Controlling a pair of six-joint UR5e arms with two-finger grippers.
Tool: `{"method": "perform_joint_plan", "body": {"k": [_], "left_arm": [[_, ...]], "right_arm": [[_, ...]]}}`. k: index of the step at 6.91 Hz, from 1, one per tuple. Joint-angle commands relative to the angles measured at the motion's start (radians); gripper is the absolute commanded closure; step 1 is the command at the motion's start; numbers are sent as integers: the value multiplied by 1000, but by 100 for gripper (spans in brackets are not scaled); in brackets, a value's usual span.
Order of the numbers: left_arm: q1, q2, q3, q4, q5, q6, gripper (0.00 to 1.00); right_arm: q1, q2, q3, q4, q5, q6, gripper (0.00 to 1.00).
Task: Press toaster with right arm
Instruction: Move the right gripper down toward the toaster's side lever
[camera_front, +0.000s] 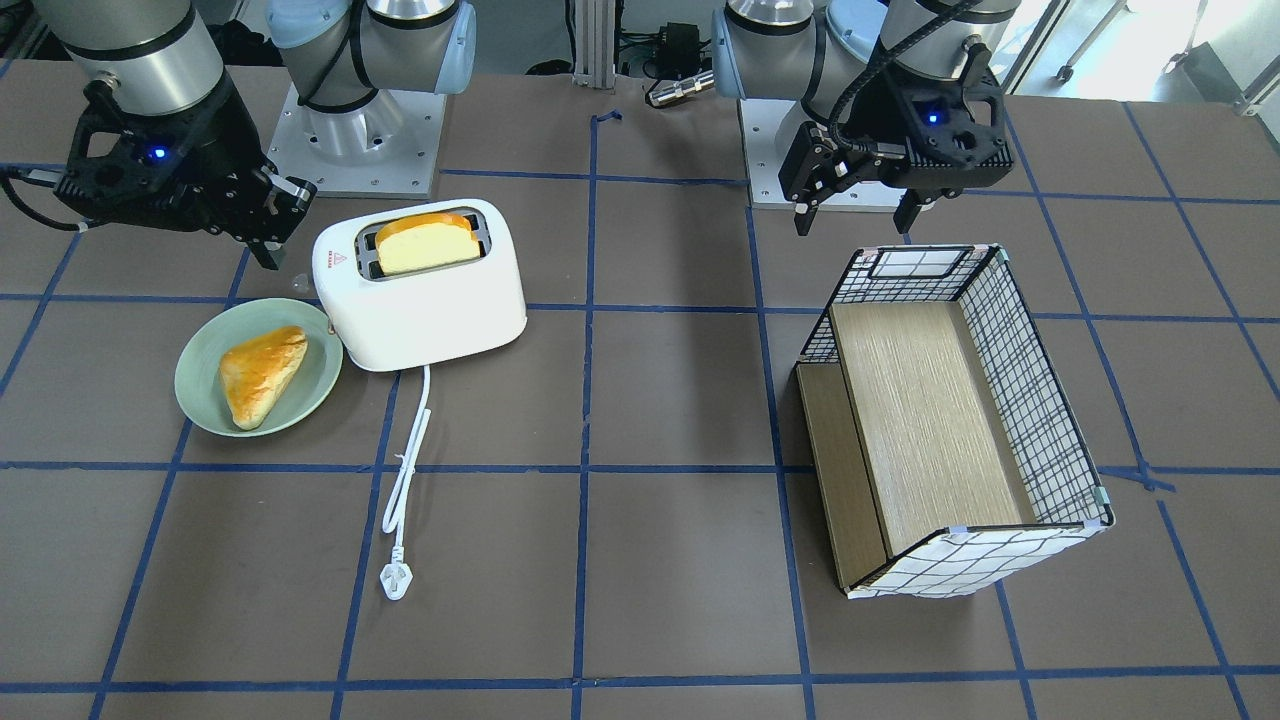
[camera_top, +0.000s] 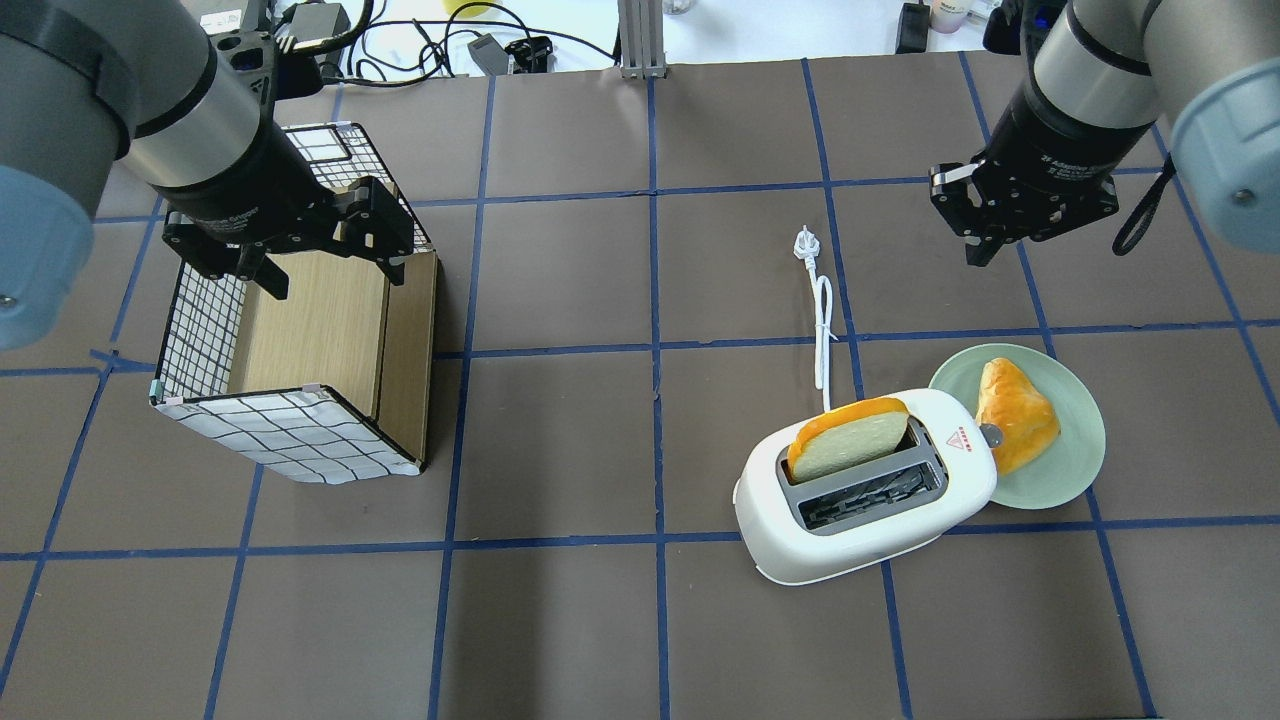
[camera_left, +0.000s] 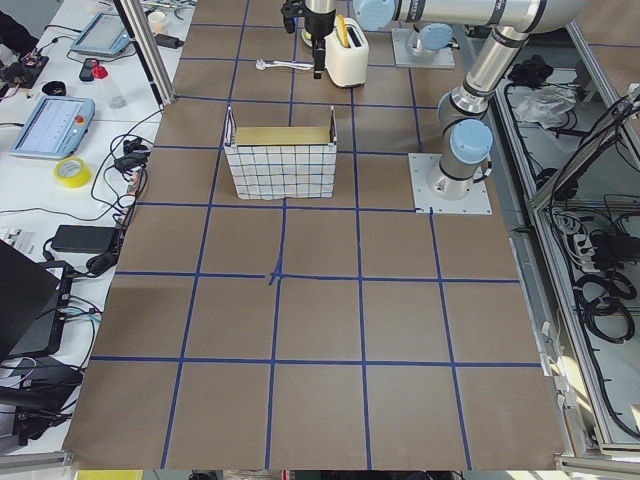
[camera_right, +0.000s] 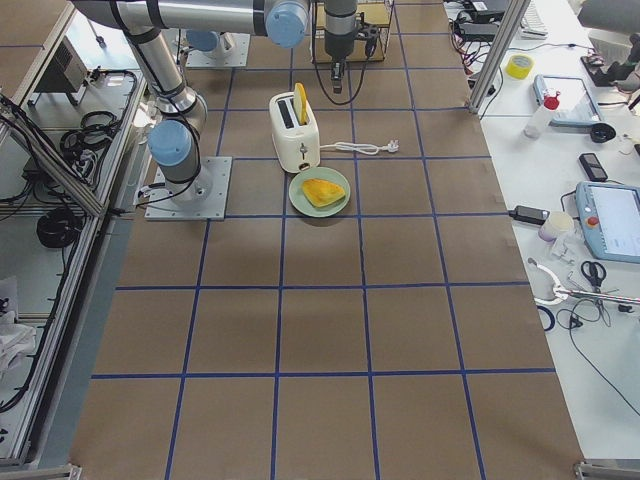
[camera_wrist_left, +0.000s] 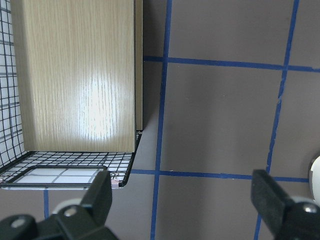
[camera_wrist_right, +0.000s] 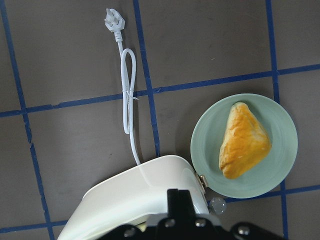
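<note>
Toaster (camera_top: 860, 520) sits just beside plate (camera_top: 1072, 470), bread (camera_top: 850, 445) in one slot. Your right gripper (camera_top: 978, 250) hovers clear, fingers together, empty. Lever (camera_top: 990, 433) small, at plate end: off-centre push may slip, tilt toaster, knock plate.

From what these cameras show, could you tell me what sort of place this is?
Probably a robotics lab: a table gridded with blue tape, a teach pendant on the side bench, a toaster as prop.
</note>
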Motion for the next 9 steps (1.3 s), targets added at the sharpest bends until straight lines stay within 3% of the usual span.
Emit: {"method": "perform_joint_plan", "body": {"k": [1, 6, 9], "left_arm": [[0, 0, -1, 0, 0, 0, 0], [0, 0, 1, 0, 0, 0, 0], [0, 0, -1, 0, 0, 0, 0]], "right_arm": [[-93, 0, 14, 9, 13, -110, 100], [-126, 0, 192, -35, 17, -171, 100], [-154, 0, 304, -119, 15, -174, 100]]}}
